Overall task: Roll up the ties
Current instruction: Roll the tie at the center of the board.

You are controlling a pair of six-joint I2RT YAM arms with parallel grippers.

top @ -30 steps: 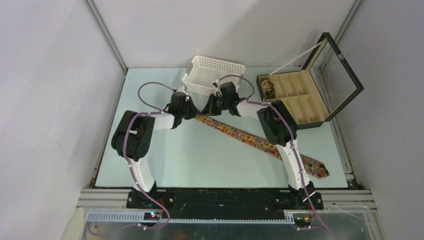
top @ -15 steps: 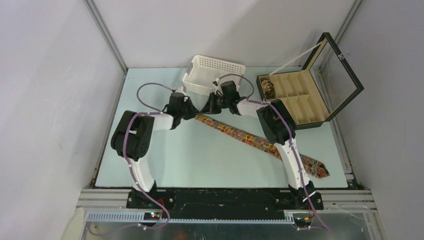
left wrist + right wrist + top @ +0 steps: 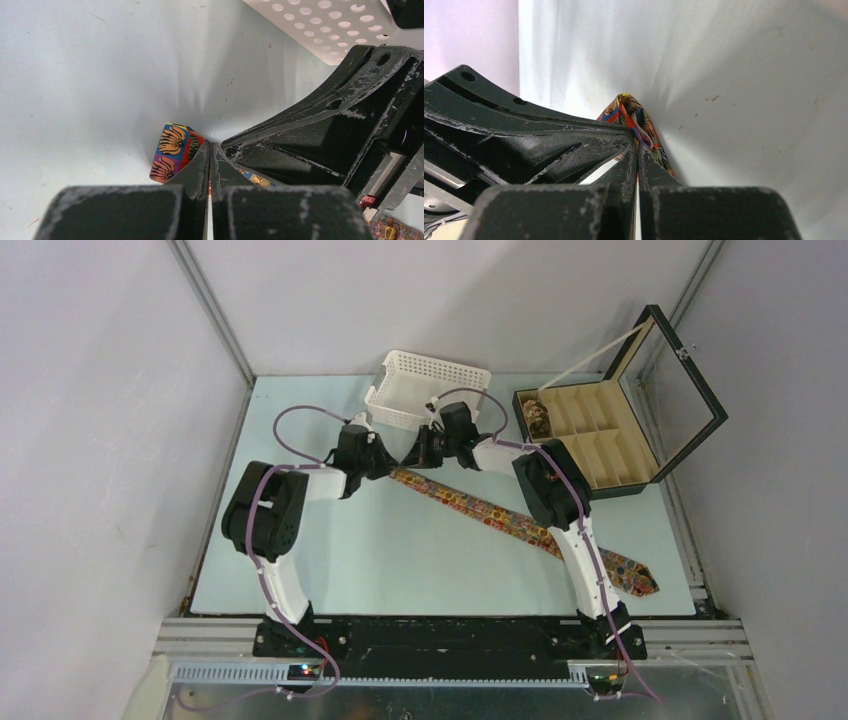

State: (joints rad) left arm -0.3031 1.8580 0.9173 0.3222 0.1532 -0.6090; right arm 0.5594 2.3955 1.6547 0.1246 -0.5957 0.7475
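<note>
white basket (image 3: 440,368), open black box (image 3: 610,455)

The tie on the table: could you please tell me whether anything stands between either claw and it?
Nothing visible does. The left claw and the right claw meet at the narrow end of the tie, and both are shut on its fabric.

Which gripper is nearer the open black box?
Right. The right gripper sits left of the box, shut on the tie's narrow end; the left gripper pinches the same end from farther left.
</note>
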